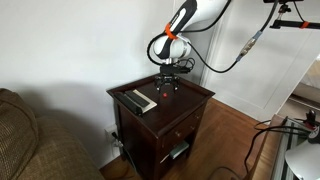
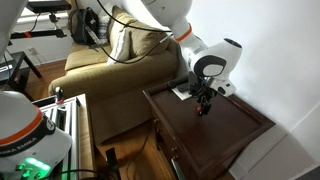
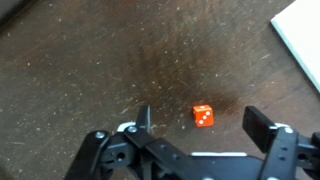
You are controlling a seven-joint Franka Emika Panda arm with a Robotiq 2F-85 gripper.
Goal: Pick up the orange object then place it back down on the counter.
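Shows, in the wrist view, the pincer [image 3: 199,120] spread wide and gripping nothing, its black fingers [image 3: 147,115] framing an open gap. Finds the die [image 3: 202,116] inside that gap, about midway between the tips, resting on the worktop [image 3: 80,60] and touching neither finger. Calls, on that reading, for little more than a straight drop and a squeeze, with no sideways shift. Offers no long axis to line up with: a tiny red-orange cube with white pips, hard-edged, appearing slightly turned against the closing line, so apt to squirt free if pinched on a corner. Beneath it, dark reddish-brown wood, matt, flecked and scuffed. At the upper right, the edge of a flat white sheet [image 3: 300,40], well apart from the die. Farther out, in both exterior views, puts the pincer low over a small side table's rimmed worktop [image 1: 195,97], the die itself just a small red speck below it. In an exterior view, two grey-and-black remotes [image 1: 138,101] near the worktop's edge; beyond, a tan couch [image 2: 105,70].
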